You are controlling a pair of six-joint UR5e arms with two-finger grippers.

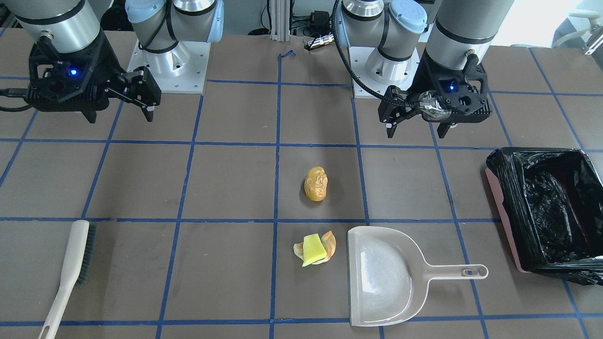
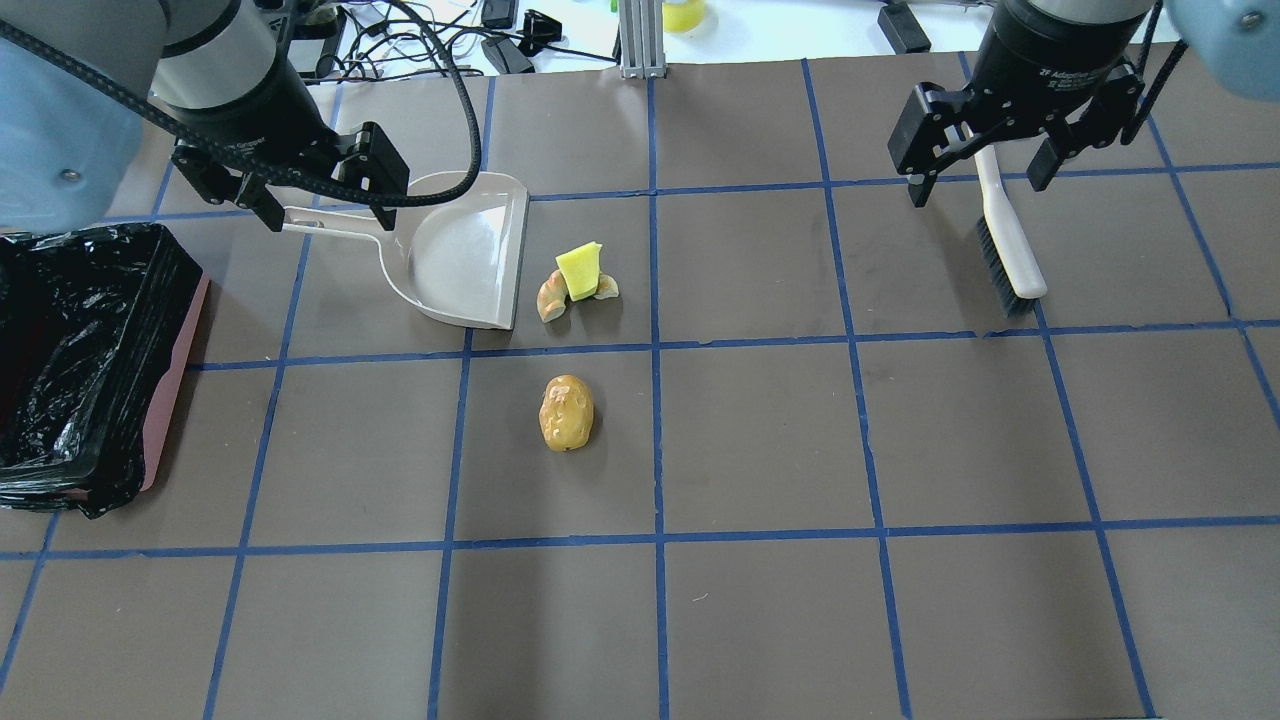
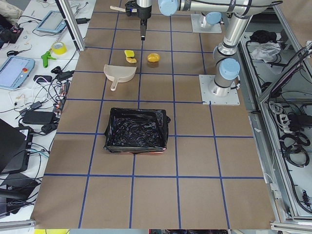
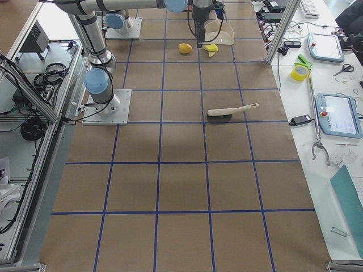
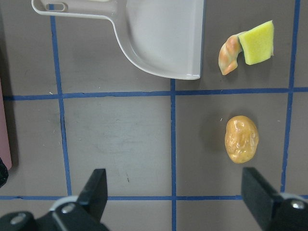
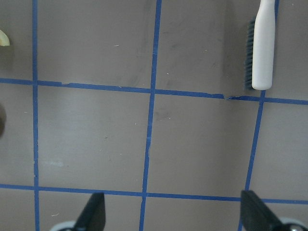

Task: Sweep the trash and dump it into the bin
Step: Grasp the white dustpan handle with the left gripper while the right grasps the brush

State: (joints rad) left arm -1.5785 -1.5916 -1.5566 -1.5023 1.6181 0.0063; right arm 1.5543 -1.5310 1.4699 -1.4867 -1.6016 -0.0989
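Observation:
The trash lies mid-table: an amber wad (image 1: 315, 183) (image 2: 566, 412) (image 5: 241, 138), and a yellow-green sponge block (image 1: 313, 249) (image 2: 579, 270) resting on an orange-cream peel (image 1: 331, 242) (image 2: 550, 297). The sponge and peel lie just off the open mouth of the empty beige dustpan (image 1: 384, 278) (image 2: 465, 250) (image 5: 163, 33). The bin (image 1: 498, 202) (image 2: 175, 380), pink-sided with a black bag, stands on my left. My left gripper (image 1: 419, 129) (image 2: 325, 200) (image 5: 175, 192) is open and empty, above the table. My right gripper (image 1: 120, 113) (image 2: 978, 180) (image 6: 175, 211) is open and empty.
A beige hand brush (image 1: 70, 273) (image 2: 1005, 240) (image 6: 263, 43) with dark bristles lies flat on my right side. The table is brown with a blue tape grid. Cables and gear lie past its far edge.

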